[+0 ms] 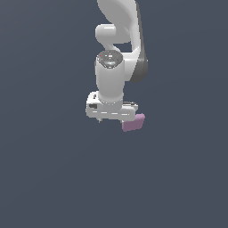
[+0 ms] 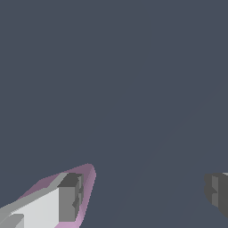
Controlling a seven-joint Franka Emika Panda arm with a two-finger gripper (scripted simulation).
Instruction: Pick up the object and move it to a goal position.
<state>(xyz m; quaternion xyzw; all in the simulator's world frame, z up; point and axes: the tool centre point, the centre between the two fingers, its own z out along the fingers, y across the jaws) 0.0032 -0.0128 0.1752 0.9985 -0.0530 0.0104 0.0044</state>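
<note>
my fingers are spread apart, empty; the small matte pink-mauve block sits off-centre, just outside one finger pad, not between them.

Plain dark slate-blue surface, matte and unmarked, filling the exterior view from edge to edge. No seam, rim or corner to tell floor from table from backdrop. Same flat blue-grey tone at the exterior view's left and right, very slightly paler toward the lower half. Same surface across the wrist view, evenly lit, crossed only by a faint, thin diagonal line of slightly different shade. Too featureless to judge tilt or depth.
</note>
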